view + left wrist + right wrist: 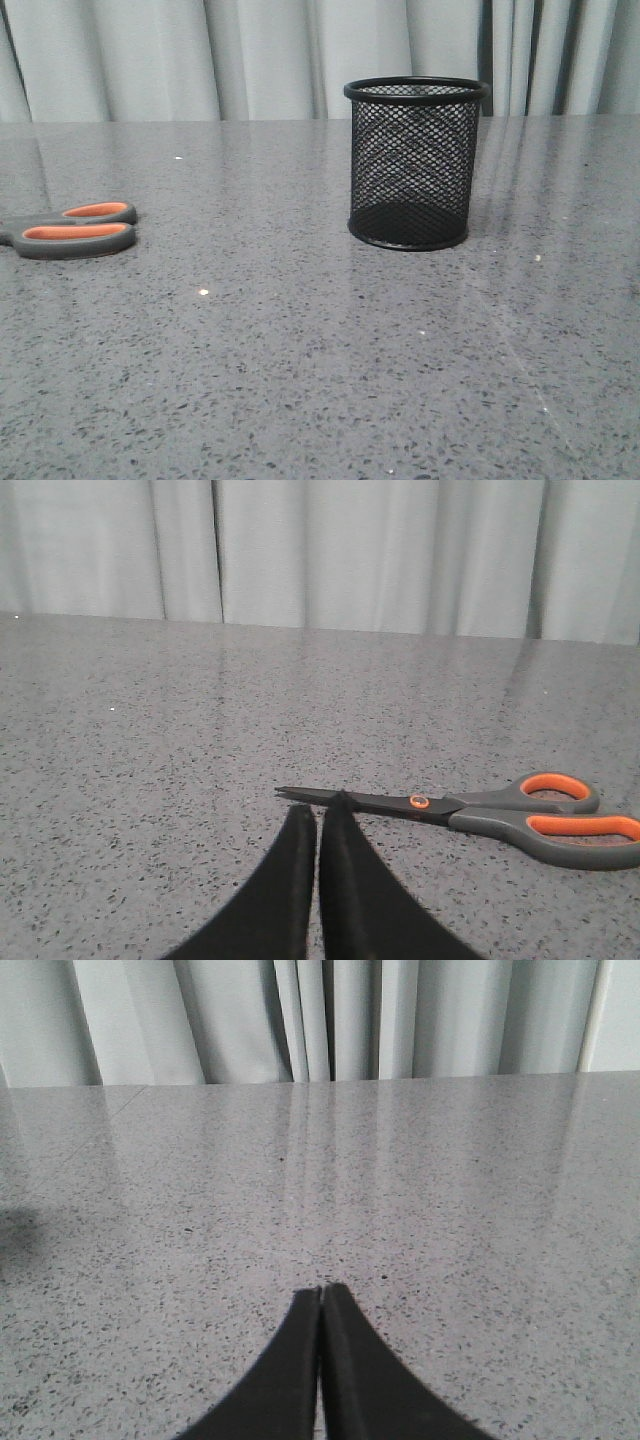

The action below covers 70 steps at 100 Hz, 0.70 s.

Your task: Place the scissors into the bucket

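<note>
The scissors (75, 230), dark grey with orange-lined loops, lie flat at the table's left edge in the front view, only the handles showing. In the left wrist view the whole scissors (470, 813) lie closed, blades pointing toward my left gripper (318, 808), which is shut and empty just short of the blade tips. The bucket (414, 162), a black wire-mesh cup, stands upright right of centre, far from the scissors. My right gripper (322, 1290) is shut and empty over bare table. Neither gripper shows in the front view.
The grey speckled table (300, 380) runs back to a pale curtain (260, 55). A few small white specks (203, 292) lie on the tabletop.
</note>
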### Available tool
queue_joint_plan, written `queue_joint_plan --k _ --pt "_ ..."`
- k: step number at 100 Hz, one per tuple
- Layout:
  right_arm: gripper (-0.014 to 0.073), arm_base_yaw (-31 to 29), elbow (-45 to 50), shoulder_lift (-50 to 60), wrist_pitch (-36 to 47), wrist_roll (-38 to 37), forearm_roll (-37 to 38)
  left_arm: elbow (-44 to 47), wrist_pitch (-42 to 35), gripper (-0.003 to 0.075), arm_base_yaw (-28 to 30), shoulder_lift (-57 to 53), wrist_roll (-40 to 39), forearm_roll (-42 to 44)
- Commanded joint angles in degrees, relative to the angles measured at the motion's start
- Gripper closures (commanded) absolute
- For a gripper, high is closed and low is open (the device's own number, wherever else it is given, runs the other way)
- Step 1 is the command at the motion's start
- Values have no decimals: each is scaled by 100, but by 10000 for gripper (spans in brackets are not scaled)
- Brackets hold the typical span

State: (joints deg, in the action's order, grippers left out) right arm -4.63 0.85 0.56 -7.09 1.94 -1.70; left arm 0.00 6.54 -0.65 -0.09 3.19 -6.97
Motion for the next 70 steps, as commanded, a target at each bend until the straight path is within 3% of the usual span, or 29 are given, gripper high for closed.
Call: queue_joint_plan --k 1,33,70 --pt "638 -28 23 126 487 32 41 227 -440 740 9 -151 -47 -9" --pt "638 -28 23 126 487 32 -724 227 -440 740 9 -151 -56 -252" --pt "638 -28 23 126 977 32 -2891 204 -576 740 9 -151 -56 -3082"
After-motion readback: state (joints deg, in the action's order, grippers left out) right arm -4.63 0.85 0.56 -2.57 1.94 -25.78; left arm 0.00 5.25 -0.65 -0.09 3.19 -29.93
